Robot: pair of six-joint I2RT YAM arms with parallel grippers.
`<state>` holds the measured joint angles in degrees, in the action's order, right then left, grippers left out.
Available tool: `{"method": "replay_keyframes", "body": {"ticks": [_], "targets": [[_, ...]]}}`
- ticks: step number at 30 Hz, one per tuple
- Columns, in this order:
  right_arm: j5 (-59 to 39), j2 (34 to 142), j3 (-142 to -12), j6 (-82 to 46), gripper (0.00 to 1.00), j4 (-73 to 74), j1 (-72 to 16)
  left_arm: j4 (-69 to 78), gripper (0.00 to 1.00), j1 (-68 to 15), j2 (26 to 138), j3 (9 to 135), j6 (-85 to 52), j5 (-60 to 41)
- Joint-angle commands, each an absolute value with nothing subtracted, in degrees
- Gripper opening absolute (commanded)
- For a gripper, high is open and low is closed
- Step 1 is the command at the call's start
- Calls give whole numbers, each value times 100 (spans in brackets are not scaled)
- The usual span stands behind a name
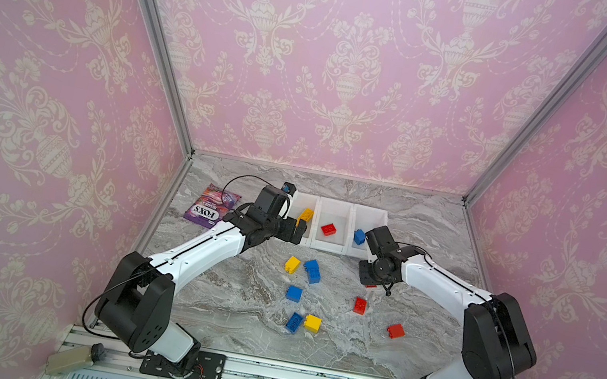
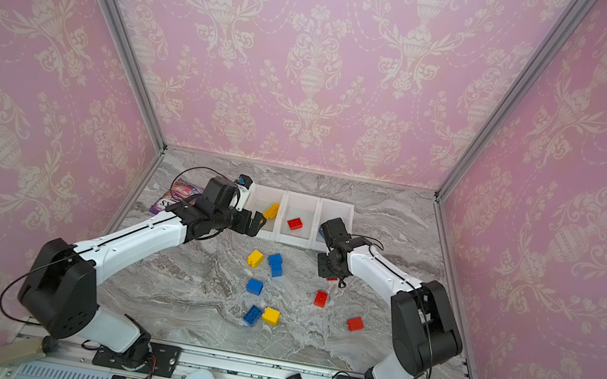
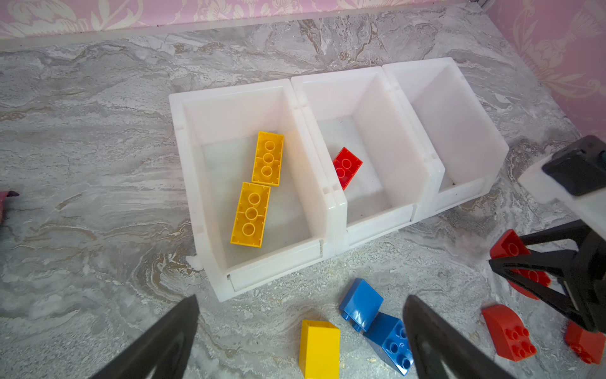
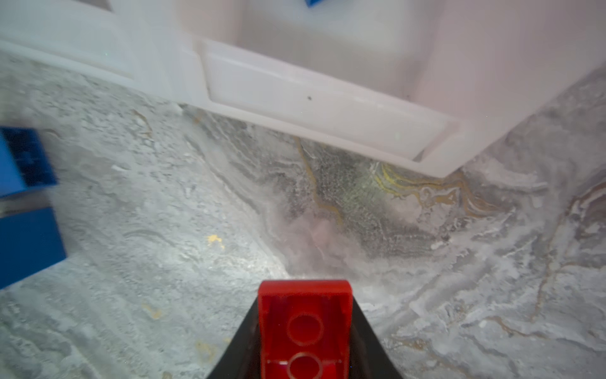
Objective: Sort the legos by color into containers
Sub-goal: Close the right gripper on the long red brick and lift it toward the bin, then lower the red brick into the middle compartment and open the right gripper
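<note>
- right gripper (image 4: 305, 308) is clamped on a red brick (image 4: 305, 334), squeezing its two long sides, so the grip looks sorted
- the brick's long axis runs along the fingers (image 4: 244, 347), with the free end poking out past the tips toward the front wall of the right bin (image 4: 328, 98); the hollow underside faces the wrist camera (so the studs face away, I reckon)
- too blurry to tell whether it's clear of the bench (image 1: 231, 304) or just skimming it
- in both top views that gripper sits just in front of the right bin, and that bin holds a blue brick (image 1: 359, 236), so it's the wrong home
- here's what the move turns on: the middle bin (image 1: 335, 209), the one with the other red brick (image 3: 347, 165) in it, lies back and to the left of the fingers, next door in the row near the bench's back edge
- my guess is up over the front wall, sideways left, then let go; the bin looks roomy enough that the brick's heading shouldn't matter
- left gripper (image 3: 301, 300) is spread wide with nothing in it, hanging by the front of the left bin (image 3: 229, 108), where two yellow bricks (image 3: 251, 213) lie end to end
- both arms are close to the middle bin, but the right one has the brick, so it's the right arm's job
</note>
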<state>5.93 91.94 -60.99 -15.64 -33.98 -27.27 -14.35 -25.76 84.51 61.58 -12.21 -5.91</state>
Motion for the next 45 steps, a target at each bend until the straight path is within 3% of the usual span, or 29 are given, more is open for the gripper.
{"method": "replay_keyframes", "body": {"ticks": [1,16,31,45], "targets": [[574,9017,-6591,-1762,23,-3639,-2859,-1432,99,-2610,8287,6060,-1346,-642],[245,10691,-9148,-1637,23,-3656,-3024,-1389,99,-2609,8115,5805,-1437,-615],[591,12129,-10353,-1485,27,-3765,-3024,-1351,99,-2610,7928,5612,-1466,-575],[616,12036,-10242,-1500,49,-3762,-3024,-1356,99,-2610,8007,5616,-1521,-484]]}}
